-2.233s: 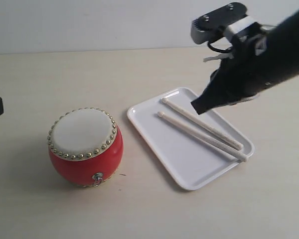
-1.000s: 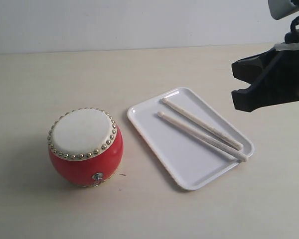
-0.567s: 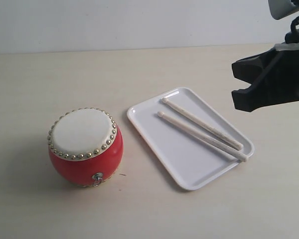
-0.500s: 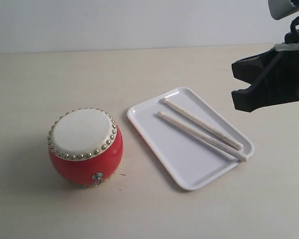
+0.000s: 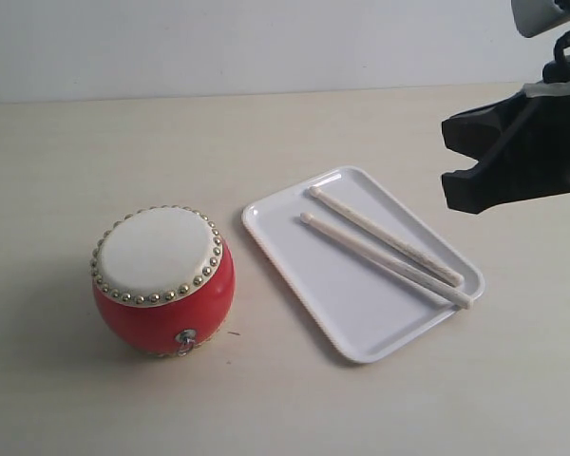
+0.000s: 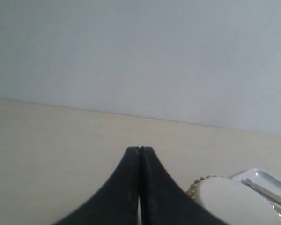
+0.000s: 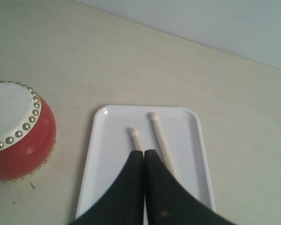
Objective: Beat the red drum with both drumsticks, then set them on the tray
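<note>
White tray (image 5: 361,328) flat on pale bench (image 5: 76,142). Two drumsticks (image 5: 388,261) lying side by side inside tray, roughly parallel, rounded tips toward same end. Red drum (image 5: 161,280) upright on bench near tray, not touching it. Right fingers (image 7: 154,173) pressed together, holding nothing, raised clear of tray. Left fingers (image 6: 152,178) pressed together, empty, farther from tray than drum.

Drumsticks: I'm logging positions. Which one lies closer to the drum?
The lower drumstick in the exterior view, its tip nearer the red drum; the other drumstick lies just beyond it on the tray.
</note>
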`<state>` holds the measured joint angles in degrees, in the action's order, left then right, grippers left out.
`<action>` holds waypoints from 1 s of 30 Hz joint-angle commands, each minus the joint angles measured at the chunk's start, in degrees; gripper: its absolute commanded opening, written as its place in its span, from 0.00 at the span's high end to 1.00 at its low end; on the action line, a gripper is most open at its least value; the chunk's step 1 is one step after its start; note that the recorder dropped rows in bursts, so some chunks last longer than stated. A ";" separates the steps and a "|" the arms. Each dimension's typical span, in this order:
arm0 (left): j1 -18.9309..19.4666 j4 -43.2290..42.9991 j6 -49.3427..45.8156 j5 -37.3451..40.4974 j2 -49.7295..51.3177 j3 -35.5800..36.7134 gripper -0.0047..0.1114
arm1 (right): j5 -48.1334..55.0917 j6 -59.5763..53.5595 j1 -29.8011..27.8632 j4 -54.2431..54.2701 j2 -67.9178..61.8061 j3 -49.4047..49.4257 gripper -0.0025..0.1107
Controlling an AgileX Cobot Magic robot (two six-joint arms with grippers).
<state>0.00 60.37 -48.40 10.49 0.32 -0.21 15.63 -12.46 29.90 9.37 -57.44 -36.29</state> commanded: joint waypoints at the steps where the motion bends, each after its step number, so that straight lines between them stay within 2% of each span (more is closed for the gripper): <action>1: 0.06 4.77 -0.35 -2.70 -0.32 0.21 0.96 | -0.78 -0.32 0.14 0.17 0.48 0.32 0.98; 7: 0.06 5.15 0.05 -3.51 -0.32 0.21 0.96 | -0.78 -0.32 0.14 0.17 0.48 0.32 0.98; 10: 0.06 7.38 2.55 -6.51 -0.32 0.21 0.96 | -0.78 -0.32 0.14 0.17 0.48 0.32 0.98; 13: 0.06 7.36 0.46 -9.84 -0.32 0.21 0.96 | -0.78 -0.32 0.14 0.17 0.48 0.32 0.98; 15: 0.06 -7.42 8.21 -9.81 -0.32 0.21 0.96 | -1.44 -0.32 0.14 0.15 0.48 0.32 0.98; 16: 0.06 -33.25 28.69 -6.94 -0.32 0.21 0.96 | -2.21 -0.32 0.14 0.15 0.48 0.32 0.98; 17: 0.06 -41.65 38.03 -5.79 -0.32 0.21 0.96 | -2.19 -0.32 0.14 0.50 0.48 0.32 0.98; 18: 0.06 -53.59 48.40 -3.49 -0.32 0.21 0.96 | -2.08 -0.32 0.14 1.06 0.48 0.32 0.98; 26: 0.06 -59.65 47.40 -2.41 -0.32 0.21 0.96 | -2.08 0.07 0.14 1.17 0.48 0.32 0.98; 30: 0.06 -59.63 49.43 -6.69 -0.32 0.21 0.96 | -2.08 0.07 0.14 1.17 0.48 0.32 0.98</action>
<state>0.00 1.27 -0.74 6.87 0.32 -0.21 14.35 -12.46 29.90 10.53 -57.44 -36.29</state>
